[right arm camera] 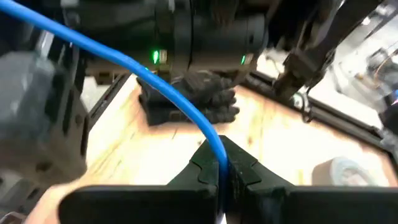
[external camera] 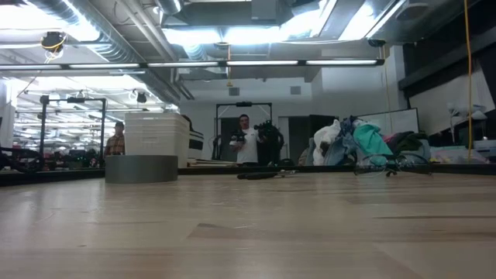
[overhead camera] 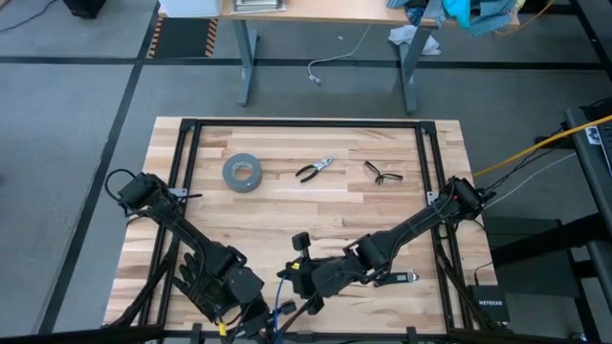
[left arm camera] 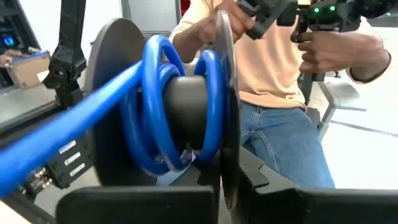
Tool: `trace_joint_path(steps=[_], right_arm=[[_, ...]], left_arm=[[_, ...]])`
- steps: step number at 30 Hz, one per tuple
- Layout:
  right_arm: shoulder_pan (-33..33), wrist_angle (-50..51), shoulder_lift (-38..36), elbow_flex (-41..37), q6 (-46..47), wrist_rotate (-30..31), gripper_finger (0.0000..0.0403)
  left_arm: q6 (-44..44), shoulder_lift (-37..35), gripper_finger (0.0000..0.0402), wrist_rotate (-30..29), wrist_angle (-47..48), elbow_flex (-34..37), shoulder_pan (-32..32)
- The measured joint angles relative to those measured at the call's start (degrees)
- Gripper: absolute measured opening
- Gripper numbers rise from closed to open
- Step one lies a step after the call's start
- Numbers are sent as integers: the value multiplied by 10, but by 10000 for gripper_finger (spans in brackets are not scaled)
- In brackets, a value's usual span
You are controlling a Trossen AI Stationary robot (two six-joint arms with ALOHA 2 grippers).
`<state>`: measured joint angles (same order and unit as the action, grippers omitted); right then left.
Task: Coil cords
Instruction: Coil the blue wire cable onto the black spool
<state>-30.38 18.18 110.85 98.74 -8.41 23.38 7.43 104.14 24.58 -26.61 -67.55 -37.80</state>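
Wooden table (overhead camera: 316,205) under bright lab lights; right pincer (right arm camera: 221,171) clamps blue cord (right arm camera: 124,59).

Both arms reach in from the table's outer sides and angle toward its near edge, wrists converging close together at the middle of that edge. Left gripper (overhead camera: 251,311) is held high at the near edge, fingers shut. Right gripper (right arm camera: 219,169) lies just beside it, its two dark fingers pressed together, clamped on a thin blue cord (right arm camera: 155,84). Neither arm shows in the level view across the table.
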Motion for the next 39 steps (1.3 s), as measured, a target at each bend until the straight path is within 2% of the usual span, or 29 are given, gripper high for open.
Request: trace_joint_path(steps=[11,19,26,39], right_arm=[[-11,68,1,0,88,11,1],[-32,73,-24,0,100,86,1],[-37,92,-25,0,129,90,1],[-71,140,-27,0,184,182,1]], left_arm=[[34,0,0,-33,8,0,-10],[18,-1,0,-50,31,0,-8],[35,-1,0,-68,0,0,-9],[19,-1,0,-113,4,0,-9]])
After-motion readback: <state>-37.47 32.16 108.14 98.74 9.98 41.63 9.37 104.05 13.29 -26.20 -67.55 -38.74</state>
